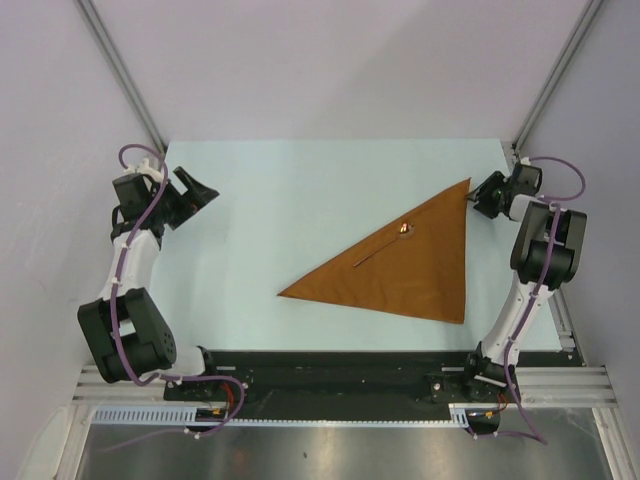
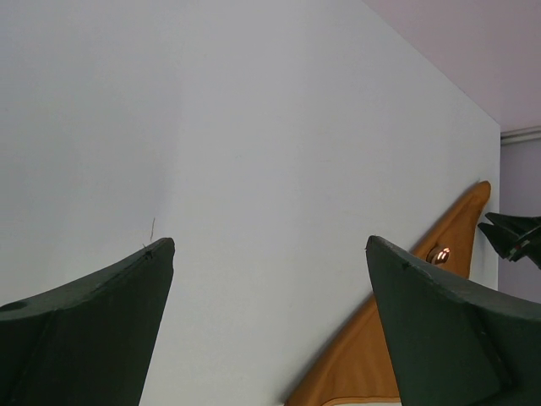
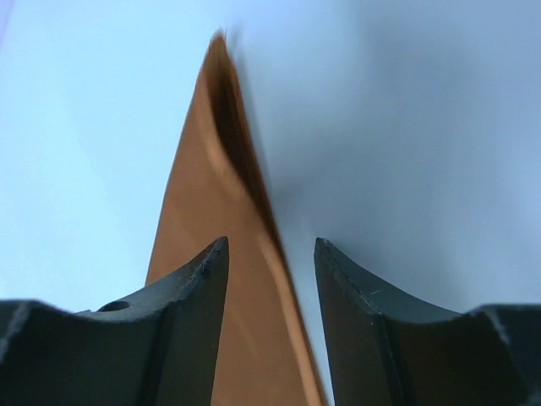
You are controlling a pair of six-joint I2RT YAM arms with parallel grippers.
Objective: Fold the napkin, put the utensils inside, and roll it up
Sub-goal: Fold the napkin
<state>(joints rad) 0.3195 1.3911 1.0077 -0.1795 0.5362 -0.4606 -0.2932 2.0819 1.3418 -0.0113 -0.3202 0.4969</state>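
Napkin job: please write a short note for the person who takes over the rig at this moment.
Left gripper: open, empty, over the far left of the table.
Right gripper: open, at the far right corner of the napkin, gripping nothing.
Napkin: folded into a triangle, flat.
Spoon: on the napkin, bowl toward that corner.
Done: fold, spoon placed. Left: rolling up.

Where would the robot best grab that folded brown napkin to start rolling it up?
Probably at its far pointed corner, coming from the right. The napkin lies flat, so a tip is easiest to pinch; the open right gripper sits just beside that one, and the spoon lies clear of it.
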